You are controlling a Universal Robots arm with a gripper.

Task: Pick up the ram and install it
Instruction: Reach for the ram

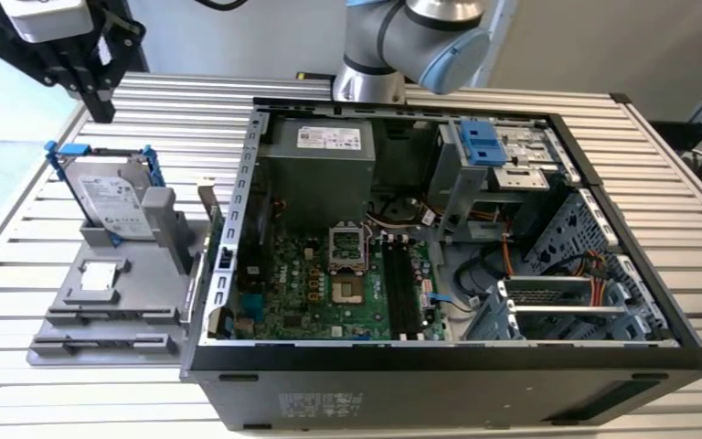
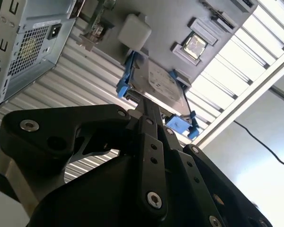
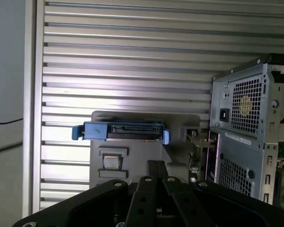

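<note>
- Nearest the lens in both wrist views is the black metal gripper [image 3: 156,164], its two fingers pressed together with nothing between them. At the upper left of the exterior view it hangs above the slatted metal table [image 1: 680,192], clear of every part.
- Its fingers point down toward the silver hard drive in its blue-edged bracket [image 1: 113,199], which stands upright in the grey plastic parts stand [image 1: 107,322]. The stand appears built to present each component where it can be reached from above.
- The long, thin, dark ram stick [image 1: 208,212] stands on edge in a low slotted holder at the front of the stand, left of centre in the exterior view. Nothing touches it. Set this way, its narrow upper edge looks ready for a pinch grip.
- The small square silver plate [image 1: 101,273] lies flat on a lower step of the stand, at the left of the frame.
- The open black computer case [image 1: 449,355] lies on its side, so the green motherboard [image 1: 308,283] faces upward. Its long black slots [image 1: 400,293], at mid-frame, appear empty and open to a straight downward push.
- By my reading, the pick-up is not yet made.
</note>
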